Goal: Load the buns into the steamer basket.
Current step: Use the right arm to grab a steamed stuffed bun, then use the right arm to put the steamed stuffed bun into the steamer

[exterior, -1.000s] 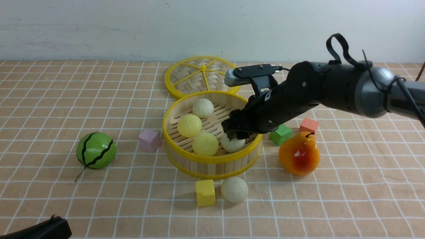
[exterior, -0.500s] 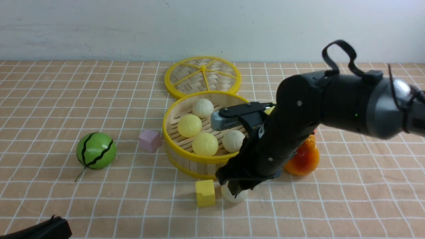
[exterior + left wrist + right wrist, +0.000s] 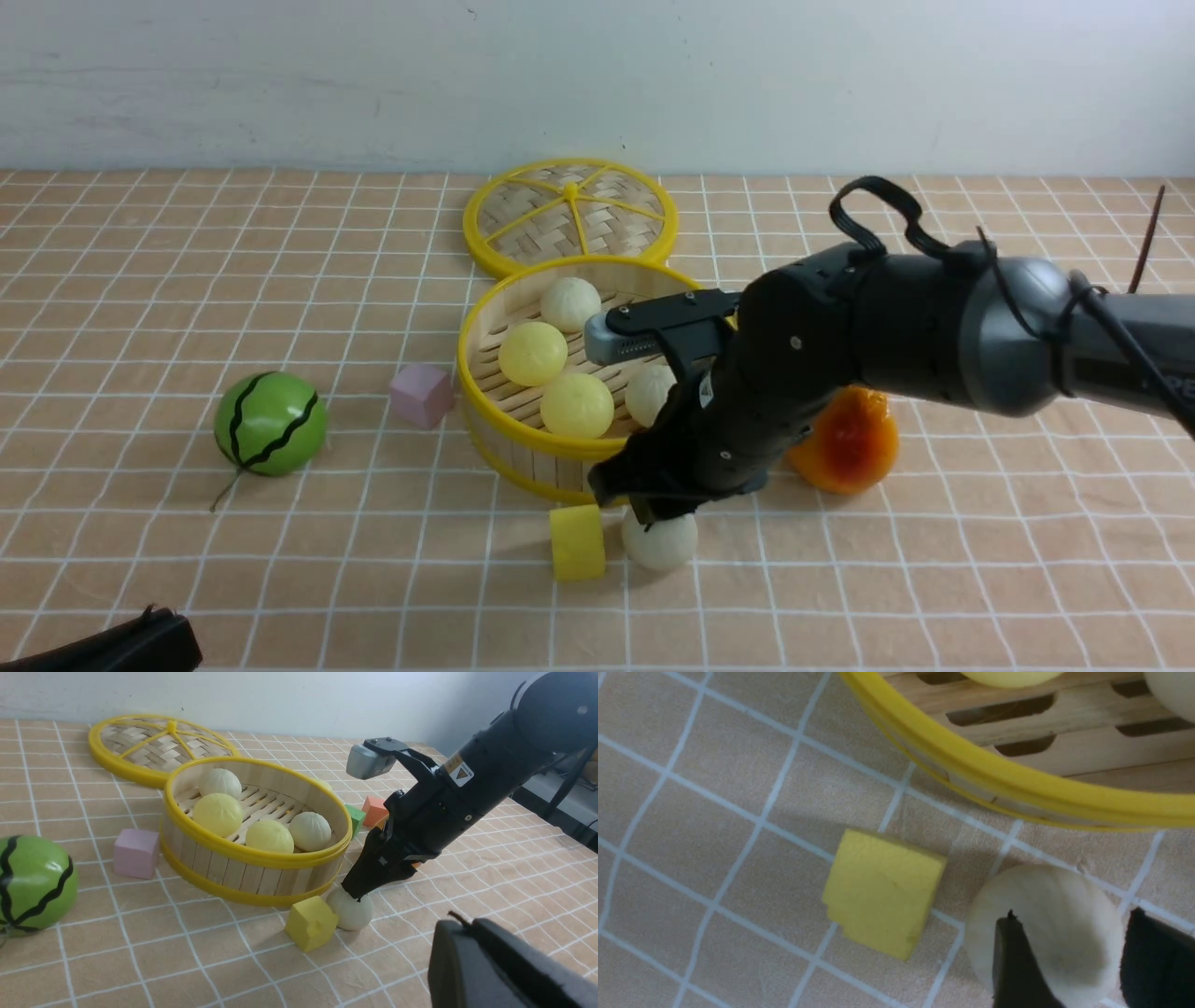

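The steamer basket (image 3: 523, 457) stands mid-table with several buns in it: two pale yellow (image 3: 532, 353) (image 3: 577, 404) and two off-white (image 3: 570, 302) (image 3: 649, 392). Another off-white bun (image 3: 665, 551) sits on the cloth just in front of the basket. My right gripper (image 3: 658, 518) reaches down onto that bun. In the right wrist view its two black fingers are part-open over the bun (image 3: 1045, 896), not yet shut on it. My left gripper (image 3: 140, 644) rests shut and empty at the near left corner.
A yellow cube (image 3: 577, 541) lies right beside the loose bun. A pink cube (image 3: 422, 394) and a green watermelon ball (image 3: 270, 423) lie left of the basket. An orange pear (image 3: 850, 448) sits right of it, partly behind my arm. The woven lid (image 3: 569, 215) lies behind.
My right arm swung from inside the basket, leaving an off-white bun there, to the table in front. It lowered over the loose bun and its jaws narrowed above it.
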{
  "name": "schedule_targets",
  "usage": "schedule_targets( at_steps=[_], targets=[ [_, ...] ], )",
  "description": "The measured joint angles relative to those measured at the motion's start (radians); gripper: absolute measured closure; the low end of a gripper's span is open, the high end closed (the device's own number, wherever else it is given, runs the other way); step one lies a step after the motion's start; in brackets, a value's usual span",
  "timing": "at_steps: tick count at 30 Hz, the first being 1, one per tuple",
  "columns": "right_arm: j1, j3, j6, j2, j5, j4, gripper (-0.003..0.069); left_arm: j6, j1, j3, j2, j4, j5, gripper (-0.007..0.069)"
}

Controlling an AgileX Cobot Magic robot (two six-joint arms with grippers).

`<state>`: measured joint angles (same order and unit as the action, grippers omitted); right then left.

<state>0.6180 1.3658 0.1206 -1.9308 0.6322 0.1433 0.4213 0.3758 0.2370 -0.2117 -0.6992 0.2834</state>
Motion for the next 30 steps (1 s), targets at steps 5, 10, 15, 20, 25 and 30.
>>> schedule_targets(
  at_steps=[5, 10, 15, 20, 25, 30],
  targets=[
    [0.000, 0.000, 0.003, -0.020, -0.021, 0.000, 0.0349, 0.000, 0.000, 0.000, 0.000, 0.000, 0.001, 0.0605],
    [0.000, 0.000, 0.003, -0.021, -0.023, 0.000, 0.0446, 0.000, 0.000, 0.000, 0.000, 0.000, 0.002, 0.0597],
    [0.000, 0.000, -0.012, -0.021, -0.010, 0.000, 0.0637, 0.000, 0.000, 0.000, 0.000, 0.000, 0.002, 0.0594],
    [0.000, 0.004, -0.020, 0.032, 0.066, 0.000, 0.0653, 0.000, 0.000, 0.000, 0.000, 0.000, 0.002, 0.0588],
    [-0.003, 0.075, -0.022, 0.110, 0.110, -0.013, 0.0652, 0.000, 0.000, 0.000, 0.000, 0.000, 0.002, 0.0588],
    [-0.051, 0.208, -0.032, 0.086, 0.065, -0.049, 0.0648, 0.000, 0.000, 0.000, 0.000, 0.000, 0.002, 0.0587]
  ],
)
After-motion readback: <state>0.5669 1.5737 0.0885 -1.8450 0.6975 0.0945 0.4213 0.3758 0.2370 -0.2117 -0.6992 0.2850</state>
